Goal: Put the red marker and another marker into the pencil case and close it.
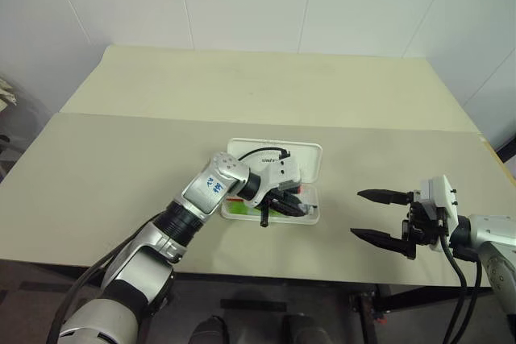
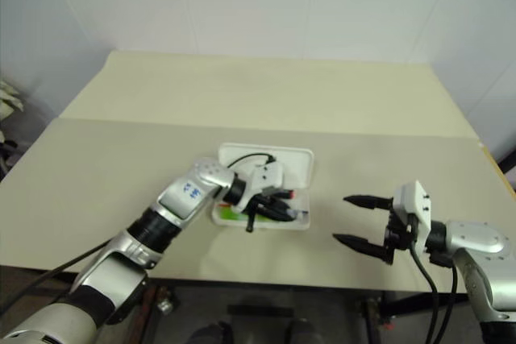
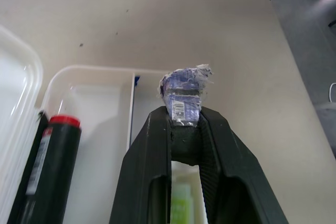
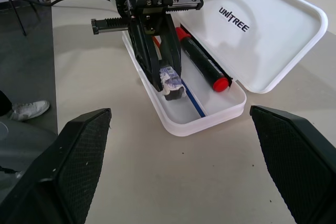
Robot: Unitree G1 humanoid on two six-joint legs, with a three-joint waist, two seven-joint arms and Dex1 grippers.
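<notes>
Pale beige tabletop (image 1: 121, 175) runs across the head view beneath white wall panels. Just below the centre of that view lies the pencil case (image 4: 210, 121), white hard plastic, its hinged lid (image 4: 273, 30) thrown open and lying flat behind the tray, black lettering showing on the lid's inner face. Inside the tray, along the side nearest the lid, lies the red marker (image 4: 202, 66), black-bodied with a red cap; a blue stripe runs along the tray floor beside it. At the tray's other end a lime-green highlighter (image 3: 181, 203) shows between the left pincer's fingers in the left wrist view, and as a green patch at the case's left end in the head view.

Left pincer (image 4: 170, 85) reaches down over the tray, its two black fingers drawn narrow on a small black piece wrapped in bluish-white tape (image 3: 184, 93) at their tips. That piece hangs just above or at the tray floor, beside the marker; whether it touches cannot be told.

Right pincer (image 1: 380, 215) hovers at the lower right of the head view, well apart from the case, its fingers spread wide and holding nothing.
</notes>
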